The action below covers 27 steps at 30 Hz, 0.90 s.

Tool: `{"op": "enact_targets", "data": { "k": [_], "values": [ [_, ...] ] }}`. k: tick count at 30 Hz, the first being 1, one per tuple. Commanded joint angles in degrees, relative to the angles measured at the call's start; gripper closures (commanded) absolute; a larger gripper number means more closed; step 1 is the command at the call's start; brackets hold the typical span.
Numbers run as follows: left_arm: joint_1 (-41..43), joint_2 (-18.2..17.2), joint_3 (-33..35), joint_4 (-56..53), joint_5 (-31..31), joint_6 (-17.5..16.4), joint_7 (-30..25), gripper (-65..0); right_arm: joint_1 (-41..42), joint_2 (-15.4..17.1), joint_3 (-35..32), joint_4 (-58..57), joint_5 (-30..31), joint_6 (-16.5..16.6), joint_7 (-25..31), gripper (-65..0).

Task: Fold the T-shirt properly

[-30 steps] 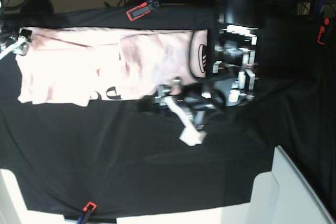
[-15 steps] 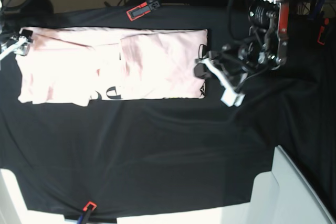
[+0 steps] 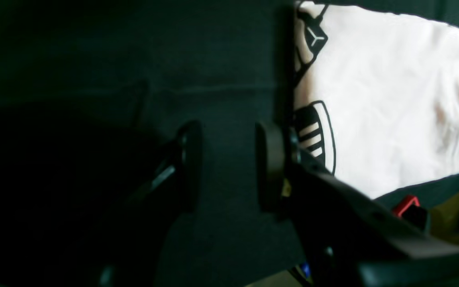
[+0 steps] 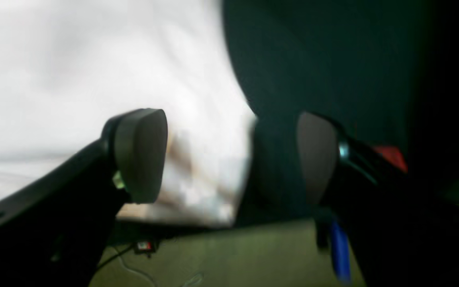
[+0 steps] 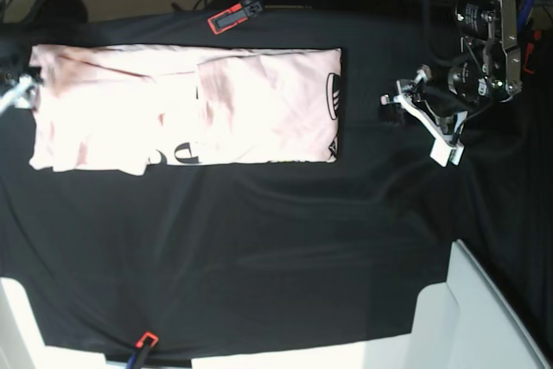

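Note:
The pale pink T-shirt [image 5: 181, 105] lies flat as a long band across the back of the black table cloth [image 5: 259, 248], with black print at its right edge and front middle. My left gripper [image 5: 416, 127] is open and empty over bare cloth, to the right of the shirt's right edge. In the left wrist view the gripper [image 3: 229, 163] hangs over the cloth, with the shirt's printed edge [image 3: 393, 99] just beside it. My right gripper [image 5: 19, 91] is at the shirt's left end. In the right wrist view it [image 4: 229, 159] is open, straddling the shirt's edge [image 4: 94, 79].
A red-and-black clamp [image 5: 232, 17] holds the cloth at the back edge, another clamp [image 5: 143, 341] at the front edge and a red one [image 5: 534, 42] at the far right. A white box [image 5: 484, 317] stands at the front right corner.
My left arm has pulled back to the right, from over the shirt's right end to bare cloth beside it. The shirt's right end now lies flat and uncovered.

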Motion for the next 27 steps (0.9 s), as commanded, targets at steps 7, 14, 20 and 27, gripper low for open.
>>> {"op": "enact_targets", "data": {
  "k": [7, 14, 20, 27],
  "values": [
    [2.3, -1.9, -8.9, 0.6, -0.7, -0.4, -0.5, -22.5, 11.7, 6.6, 3.5, -15.8, -0.2, 11.4, -2.5, -58.0],
    [3.3, 0.1, -13.5, 0.6, 13.6, -0.7, -0.5, -22.5, 15.1, 6.7, 8.0, -23.3, -0.2, 12.5, -3.1, -59.5],
    [3.1, 2.7, -13.6, 0.6, 20.5, -0.7, -0.6, -22.5, 16.0, 5.6, 8.4, -26.6, -0.1, 12.5, -2.5, -59.8],
    [2.7, 3.4, -13.6, 0.6, 18.8, -0.7, -0.6, -22.5, 18.8, 5.9, 8.5, -33.6, -0.1, 12.5, -2.4, -59.8]
  ]
}}
